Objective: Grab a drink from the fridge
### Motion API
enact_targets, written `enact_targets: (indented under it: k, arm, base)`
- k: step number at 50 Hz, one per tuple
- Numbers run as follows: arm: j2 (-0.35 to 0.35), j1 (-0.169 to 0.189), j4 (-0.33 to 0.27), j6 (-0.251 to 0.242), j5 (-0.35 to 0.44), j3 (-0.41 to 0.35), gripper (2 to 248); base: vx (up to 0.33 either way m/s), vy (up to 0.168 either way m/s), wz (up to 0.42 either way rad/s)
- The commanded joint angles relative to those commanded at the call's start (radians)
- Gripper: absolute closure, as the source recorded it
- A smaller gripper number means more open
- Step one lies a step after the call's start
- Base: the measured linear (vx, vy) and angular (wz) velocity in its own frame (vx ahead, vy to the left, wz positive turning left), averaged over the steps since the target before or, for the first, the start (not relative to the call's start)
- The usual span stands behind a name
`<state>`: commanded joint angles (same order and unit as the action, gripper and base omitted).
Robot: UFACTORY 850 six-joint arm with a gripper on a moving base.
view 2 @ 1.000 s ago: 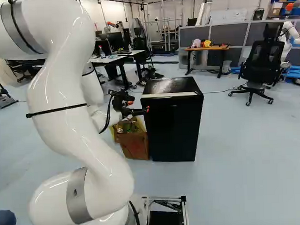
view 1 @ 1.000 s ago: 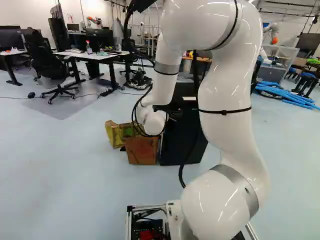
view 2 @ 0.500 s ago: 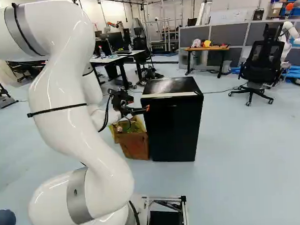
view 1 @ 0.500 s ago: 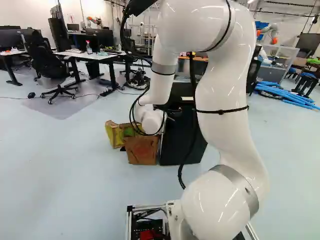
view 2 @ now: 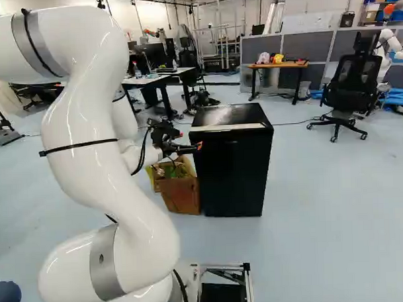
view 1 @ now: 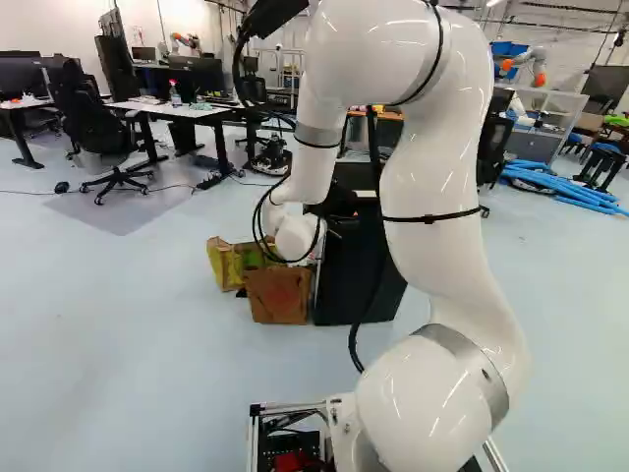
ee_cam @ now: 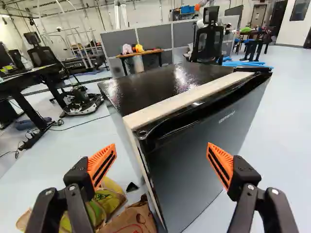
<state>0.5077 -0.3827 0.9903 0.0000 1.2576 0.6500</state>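
The claw point(ee_cam: 161, 147) hangs by the fridge point(ee_cam: 163, 82), fingers point(ee_cam: 102, 162) apart. A crooked approach could jam one against the door point(ee_cam: 189, 150), shoving everything askew.

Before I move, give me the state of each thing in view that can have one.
Gripper: open, nothing gripped, fingers apart ahead of the fridge.
Fridge: upright on the floor.
Fridge door: shut.
Brown paper bag: standing beside the fridge.
Yellow bag: crumpled, beside the brown one.
Black office chair: upright.
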Motion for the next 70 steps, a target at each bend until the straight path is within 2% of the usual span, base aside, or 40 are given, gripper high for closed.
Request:
enact_targets:
  k: [24, 70]
  arm:
    - [0.016, 0.0, 0.056, 0.0, 0.0, 0.025, 3]
    - [0.03, 0.001, 0.057, 0.0, 0.0, 0.046, 3]
  base:
    - [0.0, 0.0, 0.0]
    - [0.0, 0.0, 0.0]
